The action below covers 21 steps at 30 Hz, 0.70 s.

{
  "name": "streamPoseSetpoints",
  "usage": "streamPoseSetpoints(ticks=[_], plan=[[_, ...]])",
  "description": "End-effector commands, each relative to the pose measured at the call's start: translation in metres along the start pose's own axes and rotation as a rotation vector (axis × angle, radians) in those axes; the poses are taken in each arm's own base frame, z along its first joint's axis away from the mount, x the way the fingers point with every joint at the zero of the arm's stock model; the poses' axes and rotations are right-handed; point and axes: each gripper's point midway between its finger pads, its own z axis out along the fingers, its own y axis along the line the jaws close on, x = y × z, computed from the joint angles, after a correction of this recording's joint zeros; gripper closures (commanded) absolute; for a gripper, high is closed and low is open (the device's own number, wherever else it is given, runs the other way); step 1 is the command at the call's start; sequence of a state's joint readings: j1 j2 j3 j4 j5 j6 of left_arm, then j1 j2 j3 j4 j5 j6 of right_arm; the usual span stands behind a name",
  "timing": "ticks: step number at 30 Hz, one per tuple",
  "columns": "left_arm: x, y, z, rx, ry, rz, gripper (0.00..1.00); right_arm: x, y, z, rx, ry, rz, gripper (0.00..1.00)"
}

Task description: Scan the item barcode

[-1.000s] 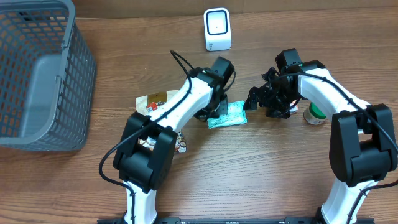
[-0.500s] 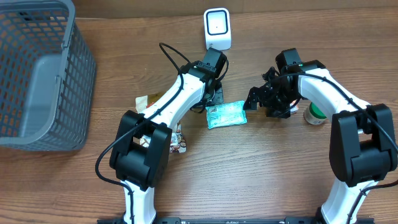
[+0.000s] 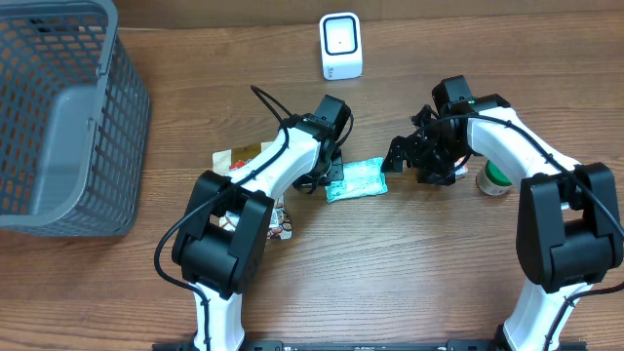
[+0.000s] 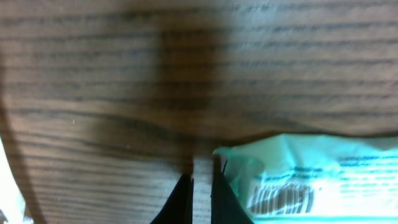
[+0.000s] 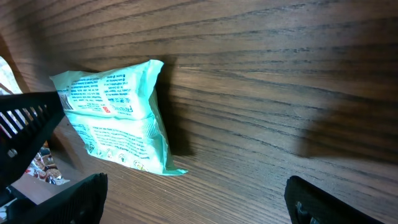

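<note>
**Overhead view.** The teal packet (image 3: 357, 179) lies flat on the table (image 3: 409, 273), between my two arms and well apart from the white scanner (image 3: 340, 46) at the far edge. My left gripper (image 3: 329, 174) points down at the packet's left end. My right gripper (image 3: 402, 156) hangs just beside its right end. A grey basket (image 3: 58, 117) stands at the far left, and a wrapper (image 3: 244, 156) lies beside my left arm.

**Left wrist view.** My left gripper (image 4: 201, 182) is clenched, its fingers (image 4: 184, 193) nearly together with only bare wood in the slit between them, so it grasps nothing. The packet (image 4: 323, 162) sits just right of the fingertips, its corner at the right finger. Whether they touch I cannot tell. A barcode (image 4: 281, 199) shows on the packet's upper face.

**Right wrist view.** My right gripper (image 5: 196, 193) is spread wide and grasps nothing. The packet (image 5: 115, 118) lies ahead and to the left, print side up, apart from both fingers (image 5: 68, 202).
</note>
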State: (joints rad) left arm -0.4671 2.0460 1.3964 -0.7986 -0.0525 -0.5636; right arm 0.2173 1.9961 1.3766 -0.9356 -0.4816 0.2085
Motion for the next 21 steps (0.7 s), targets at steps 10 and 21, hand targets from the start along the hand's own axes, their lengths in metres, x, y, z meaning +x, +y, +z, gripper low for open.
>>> streamPoseSetpoints(ticks=[10,21], plan=[[-0.003,-0.009,-0.012,0.036,-0.007,0.014,0.96,-0.010,0.010,-0.017,-0.006,-0.058,-0.038,0.07],[-0.035,0.001,-0.023,-0.037,-0.152,0.005,0.96,-0.010,0.011,-0.017,-0.006,-0.059,-0.038,0.07]])
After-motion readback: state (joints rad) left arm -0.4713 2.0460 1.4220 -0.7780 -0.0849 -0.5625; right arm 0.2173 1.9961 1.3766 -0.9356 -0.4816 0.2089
